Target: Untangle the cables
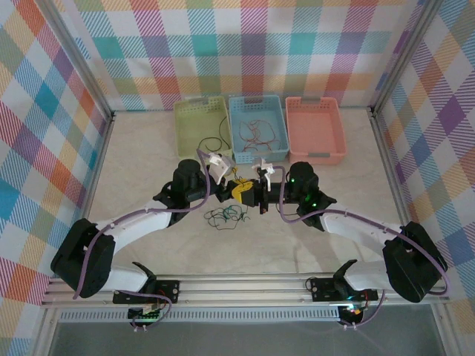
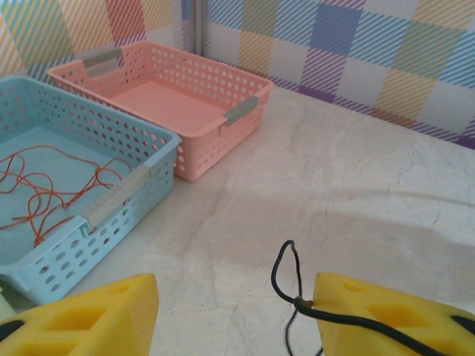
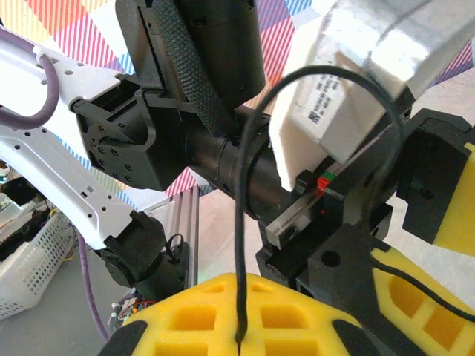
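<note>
Right pincer [image 3: 237, 335] clamps black cable [image 3: 239, 222]; left pincer [image 2: 234, 308] apart, cable lying on it.

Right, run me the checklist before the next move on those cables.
1. Grip: the right gripper is shut on the black cable: ok.
2. Release: the left gripper is open, but the black cable lies across one finger: not ok.
3. Sorted cables: the orange cables lie inside the blue basket: ok.
4. Free basket: the pink basket holds nothing: ok.
5. Remaining work: the tangle of green and black cables sits knotted on the table: not ok.
6. Whether the held cable runs into that tangle: cannot tell.
</note>
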